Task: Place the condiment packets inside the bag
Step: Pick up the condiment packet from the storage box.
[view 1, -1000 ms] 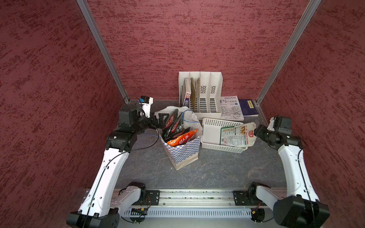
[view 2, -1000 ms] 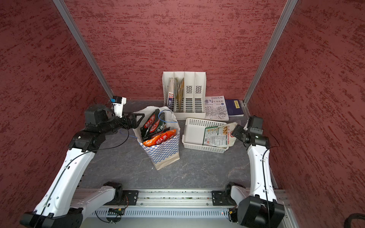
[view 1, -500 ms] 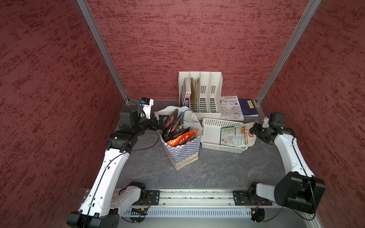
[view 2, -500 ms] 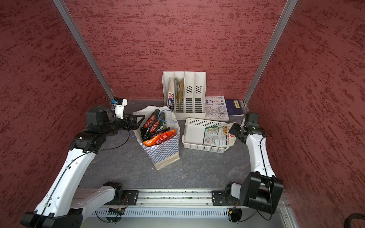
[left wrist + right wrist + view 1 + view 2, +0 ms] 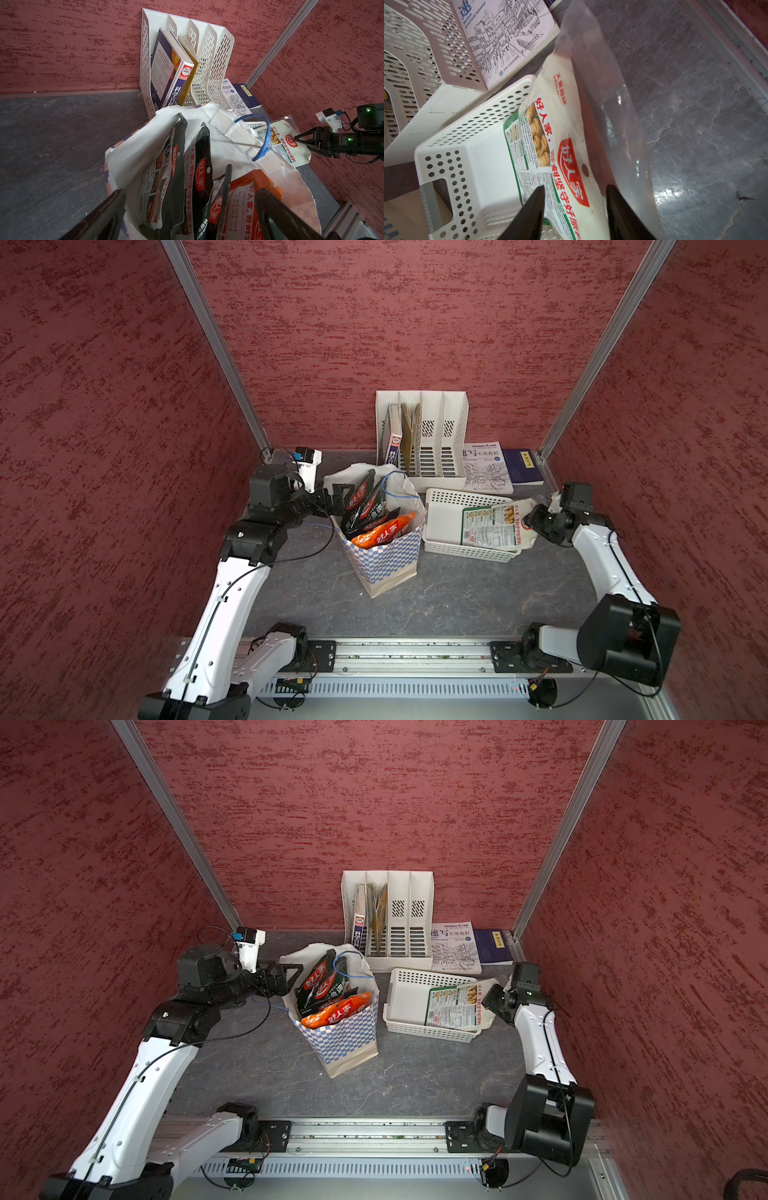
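Since all but one of the condiment packets (image 5: 370, 506) already stand on end inside the bag (image 5: 386, 564), the black ones toward twelve o'clock and an orange packet (image 5: 384, 533) toward six, the step in hand looks to be fetching the last one. That white packet (image 5: 494, 522) lies slanting in the basket (image 5: 446, 506), which sits just beside the bag at its three o'clock; the packet's sealed end juts over the basket's three-o'clock rim. The right tool (image 5: 528, 519) is at that end; in the right wrist view its jaws stand partway apart on either side of the packet's edge, and whether they pinch it yet I cannot tell. The left tool (image 5: 337, 495) hovers at the bag's ten-o'clock rim, jaws wide and holding nothing.

By my reading, the next move calls for a firm close on the sealed edge, since the film looks slick; then a lift high enough to clear the basket wall, a carry toward nine o'clock, and a descent on end into what room is left in the crowded mouth. The blue string handle (image 5: 268, 135) arches over the bag's mouth on the basket side and could snag the packet; the wide left tool seems placed to steady the rim.

Farther out on the grey surface (image 5: 457, 597), a file organizer (image 5: 432, 435) stands at twelve o'clock, with books (image 5: 484, 466) lying flat at two.
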Robot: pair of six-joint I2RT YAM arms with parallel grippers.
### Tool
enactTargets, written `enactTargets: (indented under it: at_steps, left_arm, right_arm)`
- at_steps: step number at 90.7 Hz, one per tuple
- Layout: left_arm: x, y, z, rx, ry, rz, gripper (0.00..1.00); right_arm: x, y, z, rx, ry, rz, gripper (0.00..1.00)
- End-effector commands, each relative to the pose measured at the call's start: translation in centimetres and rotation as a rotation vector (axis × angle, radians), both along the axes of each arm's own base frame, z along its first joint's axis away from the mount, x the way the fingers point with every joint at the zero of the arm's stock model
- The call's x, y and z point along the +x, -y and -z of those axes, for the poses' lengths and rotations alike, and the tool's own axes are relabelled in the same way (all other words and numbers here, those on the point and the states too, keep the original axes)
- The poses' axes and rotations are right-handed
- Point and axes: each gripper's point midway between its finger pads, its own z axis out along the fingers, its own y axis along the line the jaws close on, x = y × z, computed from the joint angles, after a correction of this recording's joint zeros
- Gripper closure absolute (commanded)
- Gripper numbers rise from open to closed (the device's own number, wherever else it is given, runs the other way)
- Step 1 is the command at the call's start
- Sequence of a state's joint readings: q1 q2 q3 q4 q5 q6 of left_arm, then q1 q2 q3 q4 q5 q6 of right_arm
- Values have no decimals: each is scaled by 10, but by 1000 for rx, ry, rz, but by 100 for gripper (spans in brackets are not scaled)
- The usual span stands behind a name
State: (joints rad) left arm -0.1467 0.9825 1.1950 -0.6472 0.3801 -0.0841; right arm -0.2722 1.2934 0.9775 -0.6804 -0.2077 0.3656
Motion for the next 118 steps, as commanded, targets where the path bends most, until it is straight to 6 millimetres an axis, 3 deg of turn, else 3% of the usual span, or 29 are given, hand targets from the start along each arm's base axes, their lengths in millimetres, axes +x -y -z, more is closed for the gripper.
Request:
enactTargets:
  at_steps: [1,10,28,37,52,64,77,90,106,113,118]
  left_arm:
    - [-4,-1,2,13,3,9,0]
    - [-6,5,-4,-3,23,37,0]
    - [-21,41,-39,76,210,126,0]
    - [-35,87,-50,185,325,215,0]
    - [-53,169,-56,276,436,333,0]
    - [-63,243,-40,310,479,417,0]
    - [-68,312,-26,277,502,518,0]
    - [-53,358,-17,307,522,571,0]
    - [-70,393,-18,191,481,718,0]
    - [-65,401,-20,156,465,699,1]
    - [-54,405,-20,170,454,657,7]
  right_arm:
    - [9,-9,-5,55,67,-19,65]
    - [13,-16,-20,90,127,-33,100]
    - [12,-30,-90,158,307,-31,100]
    - [10,-46,-133,271,422,-41,100]
    - [5,-65,-187,408,553,-51,100]
    - [-7,-71,-222,467,633,-32,100]
    - [-18,-79,-248,523,689,-45,100]
    - [-31,-86,-262,532,704,-68,100]
    - [-46,-90,-270,534,721,-70,100]
    - [-53,-93,-275,542,732,-79,100]
    - [-57,-95,-278,550,738,-83,100]
